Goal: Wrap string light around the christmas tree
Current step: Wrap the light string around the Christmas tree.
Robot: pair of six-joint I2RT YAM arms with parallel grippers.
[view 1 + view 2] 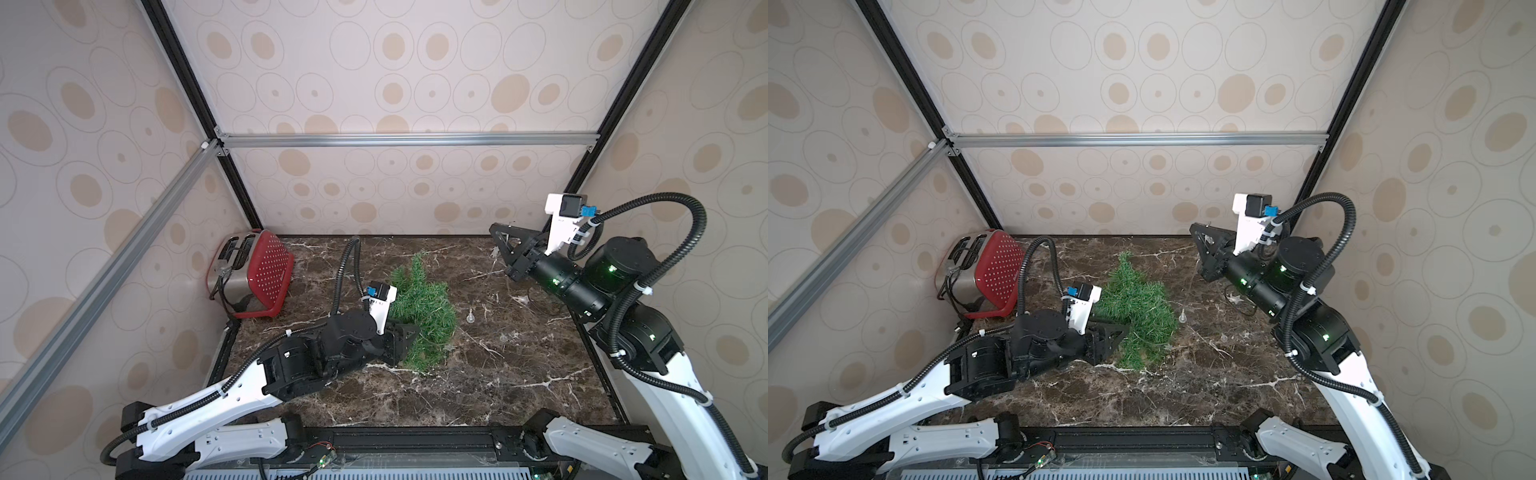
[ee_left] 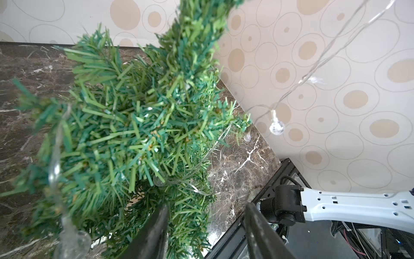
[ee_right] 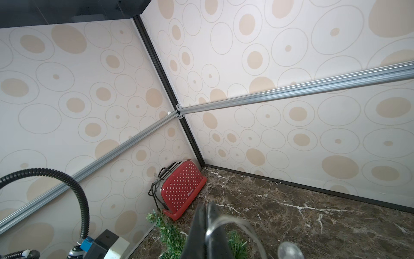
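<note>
The christmas tree, small and green, is in the middle of the marble table, its tip toward the back wall. My left gripper is at its lower branches. In the left wrist view the left gripper is open, with needles of the christmas tree between the jaws. The string light runs as thin wire through the branches and up to the right. My right gripper is raised at the back right. The right gripper is shut on the string light.
A red dotted toaster stands in the back left corner. A clear bulb hangs or lies just right of the tree. Walls enclose the table on three sides.
</note>
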